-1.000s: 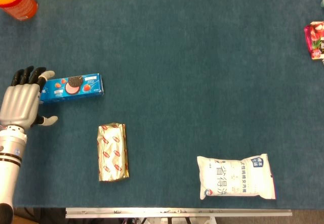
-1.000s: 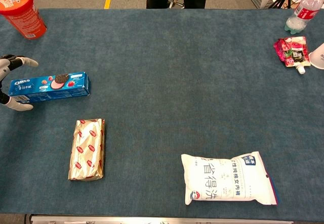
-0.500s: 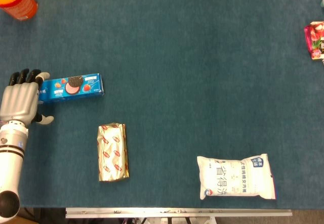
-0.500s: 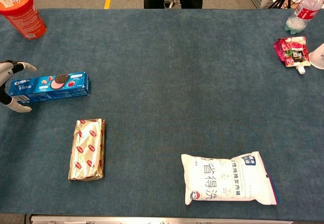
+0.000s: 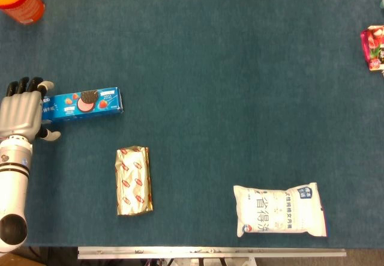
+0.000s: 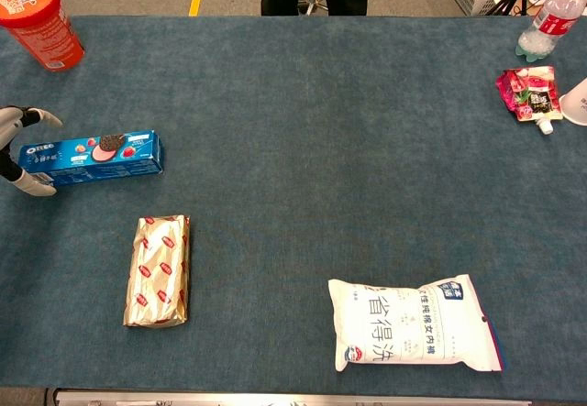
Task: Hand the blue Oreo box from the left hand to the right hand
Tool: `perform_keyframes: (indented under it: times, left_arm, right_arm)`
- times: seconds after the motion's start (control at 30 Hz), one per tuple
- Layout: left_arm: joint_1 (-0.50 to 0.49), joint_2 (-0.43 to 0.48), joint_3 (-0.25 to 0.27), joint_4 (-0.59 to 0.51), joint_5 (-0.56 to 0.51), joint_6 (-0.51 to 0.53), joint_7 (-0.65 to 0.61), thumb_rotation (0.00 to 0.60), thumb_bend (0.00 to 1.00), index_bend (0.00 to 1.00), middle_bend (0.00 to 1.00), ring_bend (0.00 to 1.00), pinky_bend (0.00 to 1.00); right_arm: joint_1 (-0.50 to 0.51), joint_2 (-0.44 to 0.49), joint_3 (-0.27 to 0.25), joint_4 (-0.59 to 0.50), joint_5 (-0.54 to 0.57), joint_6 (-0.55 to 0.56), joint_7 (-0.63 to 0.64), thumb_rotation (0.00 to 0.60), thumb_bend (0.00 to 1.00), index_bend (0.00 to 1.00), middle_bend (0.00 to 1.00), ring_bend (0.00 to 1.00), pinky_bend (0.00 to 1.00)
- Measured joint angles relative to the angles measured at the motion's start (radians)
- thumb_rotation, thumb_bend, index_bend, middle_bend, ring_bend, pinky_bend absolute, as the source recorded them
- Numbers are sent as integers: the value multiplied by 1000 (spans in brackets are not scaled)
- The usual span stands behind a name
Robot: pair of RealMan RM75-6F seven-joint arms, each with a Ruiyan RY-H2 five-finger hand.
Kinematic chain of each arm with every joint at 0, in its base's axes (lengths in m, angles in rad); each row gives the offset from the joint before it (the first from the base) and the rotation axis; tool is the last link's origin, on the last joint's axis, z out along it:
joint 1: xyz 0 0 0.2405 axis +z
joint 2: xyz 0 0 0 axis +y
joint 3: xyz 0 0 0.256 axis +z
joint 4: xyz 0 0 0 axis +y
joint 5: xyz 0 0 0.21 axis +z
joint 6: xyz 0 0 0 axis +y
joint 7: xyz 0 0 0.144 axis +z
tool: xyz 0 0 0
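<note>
The Oreo box, a long, flat blue carton printed with a dark cookie and pink filling, lies flat on the desk near its left edge. The desk wears a dark teal, felt-like cloth with a fine nap.

The left hand, grey metal across the back with black fingers and pale tips, sits at the box's left end. Its fingers are spread apart, some reaching past the far edge of the box and the thumb lying on the near side, so the box end sits between them. Whether any fingertip touches the carton cannot be told. The box is not lifted. The right hand shows in neither view.

Just nearer than the box lies a gold foil pack, oblong and crinkled, with red marks. Well to the right, a soft white pillow bag with blue print rests near the front edge. A round orange-red tub stands at the far left corner. A pink glossy pouch lies at the far right.
</note>
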Motion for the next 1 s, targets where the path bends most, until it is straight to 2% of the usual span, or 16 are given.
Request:
perform_keyframes:
  times: [0.33, 1.0]
  left_arm:
    - [-37, -8, 2, 26, -82, -11, 25, 600, 0, 217, 163, 19, 55]
    - [-57, -48, 17, 91, -102, 9, 24, 600, 0, 263, 244, 74, 63]
  right_arm:
    - [1, -1, -3, -1, 5, -9, -3, 600, 84, 327, 322, 339, 471]
    - [1, -5, -9, 3, 15, -24, -5, 600, 84, 327, 322, 339, 471]
